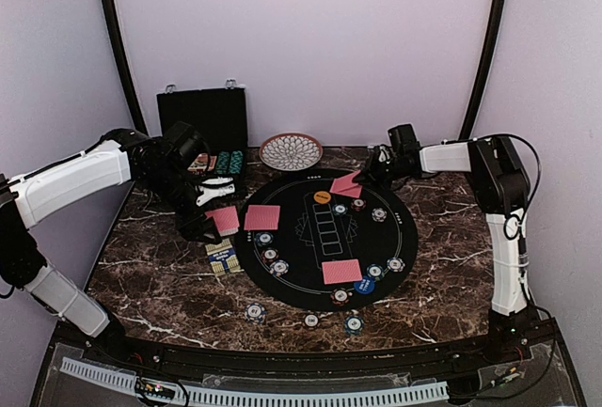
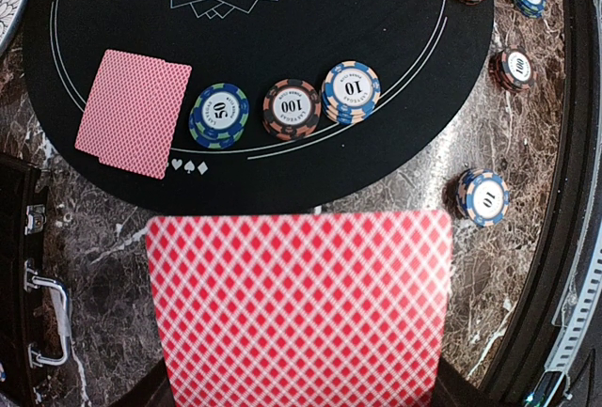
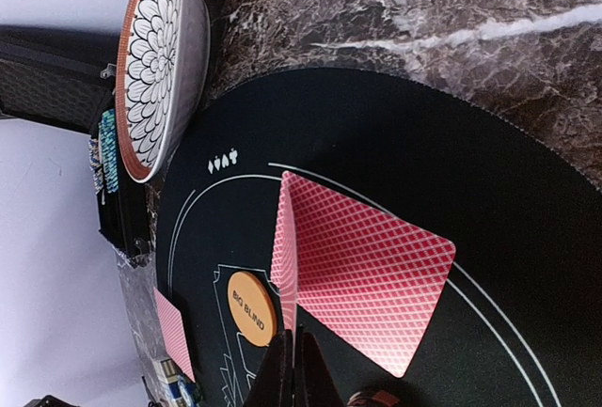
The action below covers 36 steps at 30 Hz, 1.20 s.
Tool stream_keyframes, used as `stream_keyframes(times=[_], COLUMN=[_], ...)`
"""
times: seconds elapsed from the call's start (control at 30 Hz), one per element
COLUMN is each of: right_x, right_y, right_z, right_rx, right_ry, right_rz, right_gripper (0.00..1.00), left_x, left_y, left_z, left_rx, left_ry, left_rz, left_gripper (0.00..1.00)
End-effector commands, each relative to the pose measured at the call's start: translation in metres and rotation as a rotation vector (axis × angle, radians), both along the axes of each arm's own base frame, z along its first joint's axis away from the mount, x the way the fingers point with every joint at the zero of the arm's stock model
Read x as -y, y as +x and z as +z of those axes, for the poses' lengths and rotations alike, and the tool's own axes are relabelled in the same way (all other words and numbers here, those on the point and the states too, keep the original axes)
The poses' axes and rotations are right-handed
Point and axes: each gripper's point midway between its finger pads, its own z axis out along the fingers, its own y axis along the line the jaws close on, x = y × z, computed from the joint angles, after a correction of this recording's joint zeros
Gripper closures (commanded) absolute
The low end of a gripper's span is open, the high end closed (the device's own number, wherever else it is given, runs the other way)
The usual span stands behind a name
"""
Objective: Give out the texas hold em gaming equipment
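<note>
Gripping a deck of red-backed cards (image 2: pixel 299 308), left hand (image 1: pixel 216 216) hovers; right hand (image 3: pixel 295 374) pinches a card (image 3: pixel 286 252).

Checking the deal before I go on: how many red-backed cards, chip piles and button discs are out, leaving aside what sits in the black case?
Red-backed cards showing: 5
Chip piles: 12
Button discs: 2, one orange, one blue
Total: 19
</note>
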Motion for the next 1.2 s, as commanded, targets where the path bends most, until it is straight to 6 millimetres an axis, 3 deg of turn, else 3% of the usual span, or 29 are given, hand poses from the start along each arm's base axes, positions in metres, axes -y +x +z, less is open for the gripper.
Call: stream_keyframes(times=[0.0, 0.2, 0.53, 0.67, 0.87, 1.17], right_x=[0.002, 0.01, 0.039, 0.036, -0.027, -0.14], right_y=[0.009, 0.009, 0.005, -0.014, -0.079, -0.208], right_z=[0.002, 0.011, 0.049, 0.077, 0.122, 0.14], right_rx=[0.019, 0.047, 0.126, 0.18, 0.257, 0.238], right_ry=[-0.014, -0.068, -0.23, -0.205, -0.041, 0.206], right_rz=[0.001, -0.016, -0.069, -0.068, 0.062, 0.341], right_gripper=[0.95, 0.65, 0.49, 0.41, 0.31, 0.25], left_x=[-0.002, -0.002, -0.001, 0.0, 0.002, 0.005], left_y=[-0.008, -0.008, -0.007, -0.007, -0.004, -0.001], left_z=[0.01, 0.01, 0.009, 0.009, 0.01, 0.011], left_rx=[0.01, 0.012, 0.01, 0.01, 0.013, 0.009], left_ry=[-0.018, -0.019, -0.02, -0.023, -0.027, -0.035], left_rz=[-0.012, -0.014, -0.016, -0.018, -0.02, -0.02], left_gripper=[1.0, 1.0, 1.0, 1.0, 1.0, 1.0])
